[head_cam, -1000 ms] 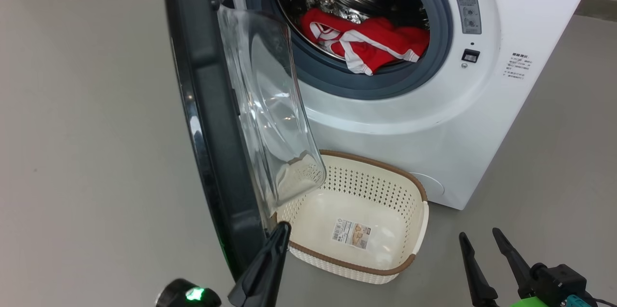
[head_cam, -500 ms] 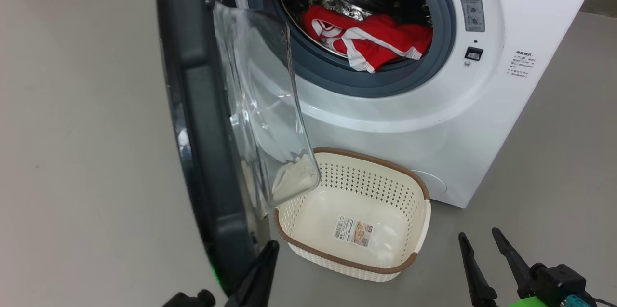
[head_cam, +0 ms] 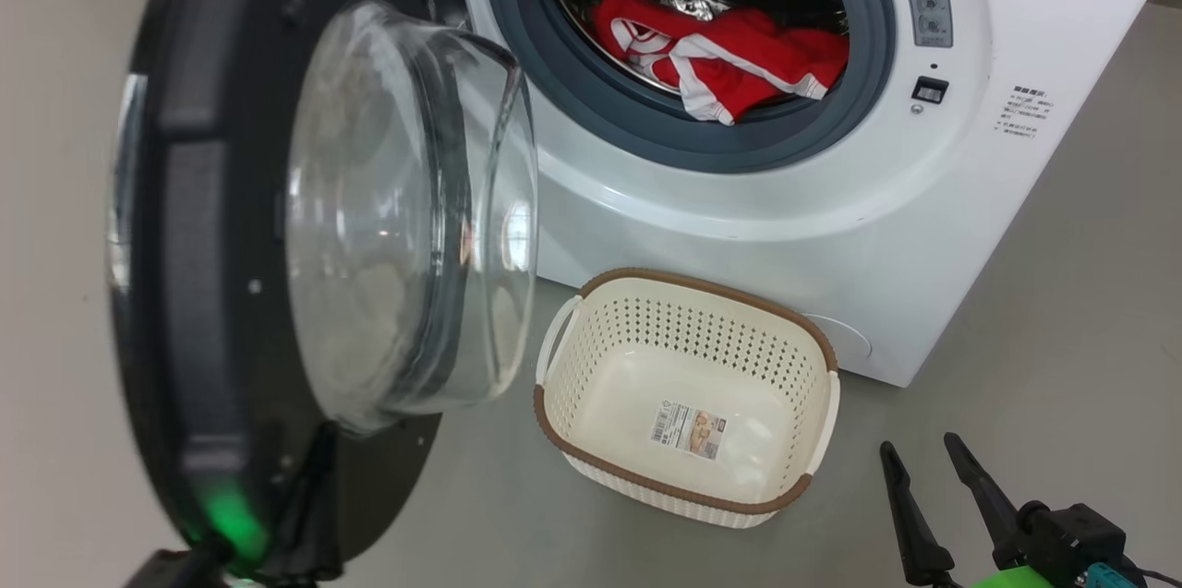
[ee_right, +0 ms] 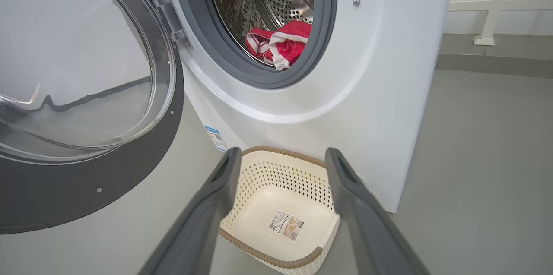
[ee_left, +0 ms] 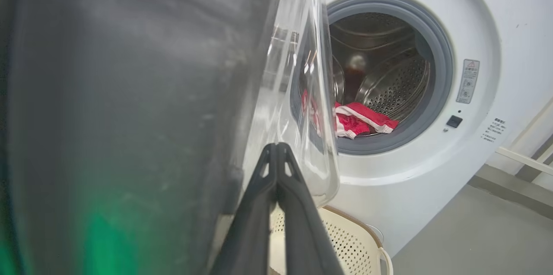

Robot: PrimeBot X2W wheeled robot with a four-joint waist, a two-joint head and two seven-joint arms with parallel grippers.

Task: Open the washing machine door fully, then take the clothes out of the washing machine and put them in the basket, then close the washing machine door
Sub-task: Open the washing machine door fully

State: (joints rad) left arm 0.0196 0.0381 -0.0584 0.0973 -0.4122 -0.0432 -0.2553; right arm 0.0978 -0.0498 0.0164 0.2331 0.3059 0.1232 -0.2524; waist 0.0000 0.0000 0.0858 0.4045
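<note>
The washing machine point(head_cam: 785, 219) stands open, with red clothes point(head_cam: 729, 62) with white trim lying in its steel drum. The washing machine door point(head_cam: 212, 246) is swung wide to the left, glass bowl facing me. My left gripper point(head_cam: 319, 450) is shut and empty, its fingers close against the door's dark inner frame at the lower edge. In the left wrist view the gripper point(ee_left: 276, 154) lies beside the glass of the door point(ee_left: 129, 115). My right gripper point(head_cam: 921, 447) hangs open and empty at the lower right. The basket point(head_cam: 683, 279) sits empty on the floor below the opening.
Grey floor point(head_cam: 1062, 339) stretches right of the machine and around the basket. A white rail point(ee_right: 488, 7) and a wall base run behind the machine in the right wrist view. The door overhangs the floor left of the basket.
The door has swung further open to the left with my shut left gripper against it, uncovering the whole basket. The right gripper has stayed put. The head view shifted slightly.
</note>
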